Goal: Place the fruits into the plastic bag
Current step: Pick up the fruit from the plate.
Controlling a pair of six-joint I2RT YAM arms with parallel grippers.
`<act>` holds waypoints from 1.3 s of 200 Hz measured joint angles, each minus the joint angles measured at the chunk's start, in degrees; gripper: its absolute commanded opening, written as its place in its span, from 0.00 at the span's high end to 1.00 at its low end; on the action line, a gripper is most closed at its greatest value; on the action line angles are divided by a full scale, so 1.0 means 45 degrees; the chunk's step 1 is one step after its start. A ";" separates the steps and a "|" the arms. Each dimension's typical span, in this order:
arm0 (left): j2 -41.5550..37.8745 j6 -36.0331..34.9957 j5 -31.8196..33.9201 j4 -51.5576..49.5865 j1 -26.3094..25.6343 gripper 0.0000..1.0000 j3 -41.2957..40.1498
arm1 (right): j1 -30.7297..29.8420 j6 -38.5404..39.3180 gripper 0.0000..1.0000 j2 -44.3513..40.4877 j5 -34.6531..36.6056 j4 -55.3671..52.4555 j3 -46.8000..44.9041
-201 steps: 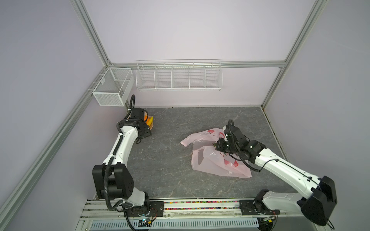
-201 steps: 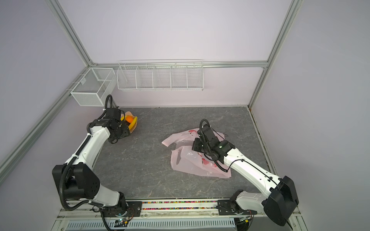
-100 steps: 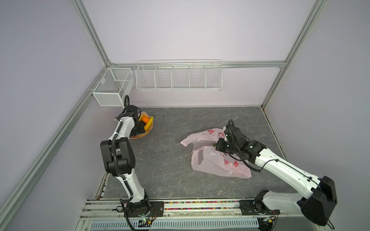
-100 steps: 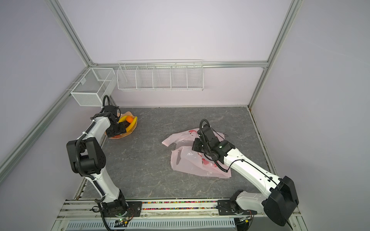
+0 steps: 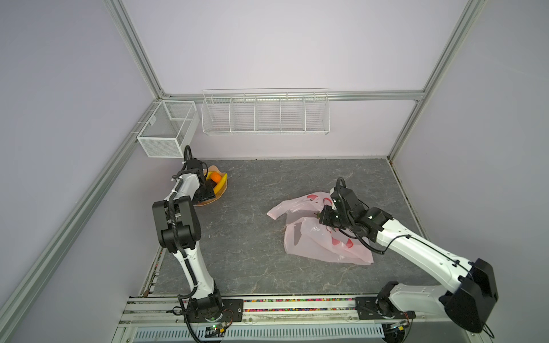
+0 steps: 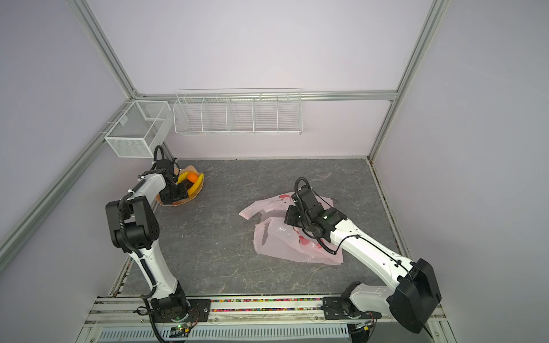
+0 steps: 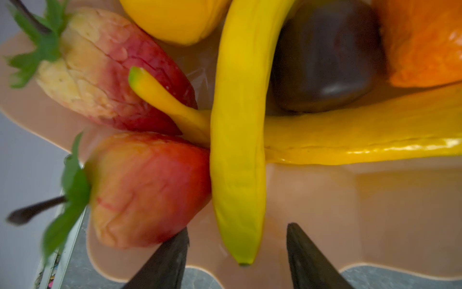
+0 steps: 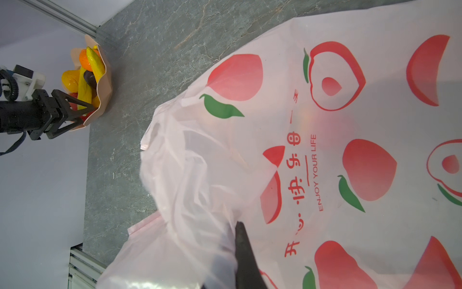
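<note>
Foreground, right gripper (image 5: pixel 320 215): clamped tight on a bunched fold of the bag (image 5: pixel 322 248). The film gathers at its dark fingertips (image 8: pixel 241 235) and lifts off the lower layer near the mouth.
Bag: pale pink, printed with red fruit, lying crumpled on the grey table (image 5: pixel 252 178) on the robot's right. A fruit's green stem shows at its opening, beside the right gripper.
Middle ground: bare table, with bag and dish well apart.
Far corner, dish (image 6: pixel 181 202): peach-coloured, wavy-edged, close to the left wall. Most of the fruit in sight lies in it.
Fruit: two bananas crossing, one (image 7: pixel 237 150) over the other (image 7: pixel 350 140); two strawberries (image 7: pixel 145 187) beside them; a pear (image 7: pixel 175 17), an orange (image 7: pixel 425 42) and a dark brown piece (image 7: pixel 325 57) behind.
Left gripper (image 7: pixel 238 227): jaws apart, one on each side of the upper banana's tip, with a gap showing on both sides. It has hold of nothing.
Progress: early, by the look of it. The bag is held ready and a further pick is lined up on the banana. At least one piece appears bagged, and seven pieces are left to carry across.
</note>
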State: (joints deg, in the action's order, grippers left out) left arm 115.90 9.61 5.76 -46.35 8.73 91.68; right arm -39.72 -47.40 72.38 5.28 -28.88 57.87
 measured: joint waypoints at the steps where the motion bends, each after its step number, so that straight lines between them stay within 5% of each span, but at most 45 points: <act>1: 0.0000 0.0000 -0.0010 0.0000 0.0000 0.38 0.0010 | 0.0000 0.0000 0.94 0.0005 0.0000 -0.0005 0.0000; 260: 0.0408 0.0500 -0.0491 0.1001 0.0034 0.55 0.0214 | 0.0000 -0.0005 0.94 -0.0510 0.0350 -0.0379 0.0039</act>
State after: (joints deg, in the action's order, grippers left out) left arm 117.73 11.86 3.55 -41.85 8.88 92.64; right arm -39.72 -47.42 70.08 6.85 -30.59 58.04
